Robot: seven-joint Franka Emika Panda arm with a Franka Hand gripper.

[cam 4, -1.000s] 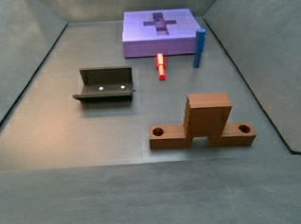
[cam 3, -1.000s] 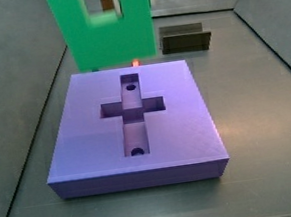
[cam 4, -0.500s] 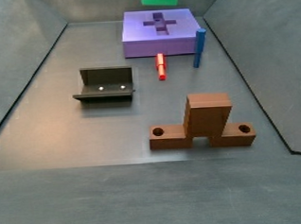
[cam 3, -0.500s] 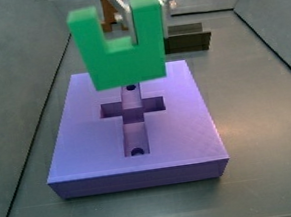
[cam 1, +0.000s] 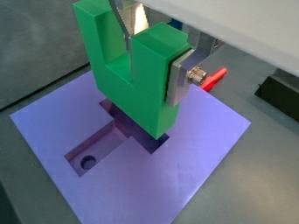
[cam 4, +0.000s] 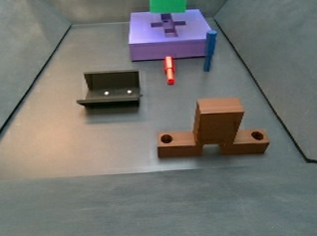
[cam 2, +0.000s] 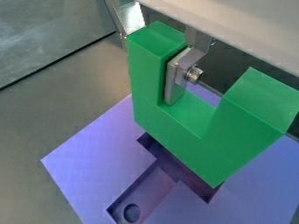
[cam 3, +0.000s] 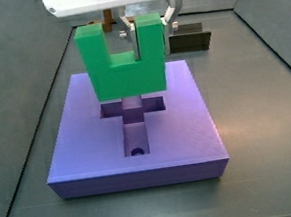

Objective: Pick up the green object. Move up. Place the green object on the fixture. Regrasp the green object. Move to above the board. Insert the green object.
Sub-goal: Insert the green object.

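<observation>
The board (cam 3: 132, 122) fills the middle of a side view, its cross recess empty. The green object (cam 3: 120, 61) hangs just above it, upper centre, so pickup, regrasp and travel look done; only insertion seems left. The fixture (cam 4: 110, 90) sits empty, left of centre. The pincer (cam 3: 143, 25) is clamped on one prong of the green object

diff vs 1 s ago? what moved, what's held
The gripper, shut on the green object throughout, lowered it above the board towards the cross recess, notch up. Nothing taken or released. Board, fixture, wooden block, blue peg and red peg stayed put.
</observation>
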